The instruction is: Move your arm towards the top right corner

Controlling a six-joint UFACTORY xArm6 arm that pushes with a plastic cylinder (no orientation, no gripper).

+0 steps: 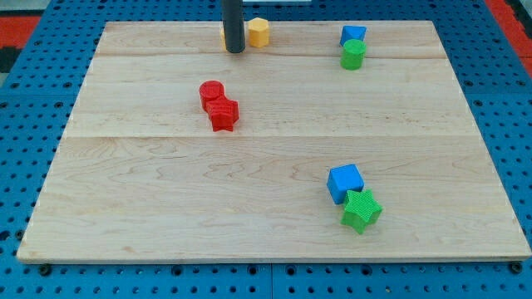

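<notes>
My tip (236, 50) rests on the wooden board (166, 208) near the view's top, left of centre. A yellow hexagonal block (259, 31) sits just to its right. Another yellow block (224, 35) is mostly hidden behind the rod. Near the top right, a blue block (353, 35) sits touching a green cylinder (352, 55) below it. The board's top right corner (432, 25) lies further right of those two.
A red cylinder (211, 92) and a red star block (223, 113) touch each other left of centre. A blue cube (345, 183) and a green star block (361, 209) touch at the lower right. A blue pegboard (499, 124) surrounds the board.
</notes>
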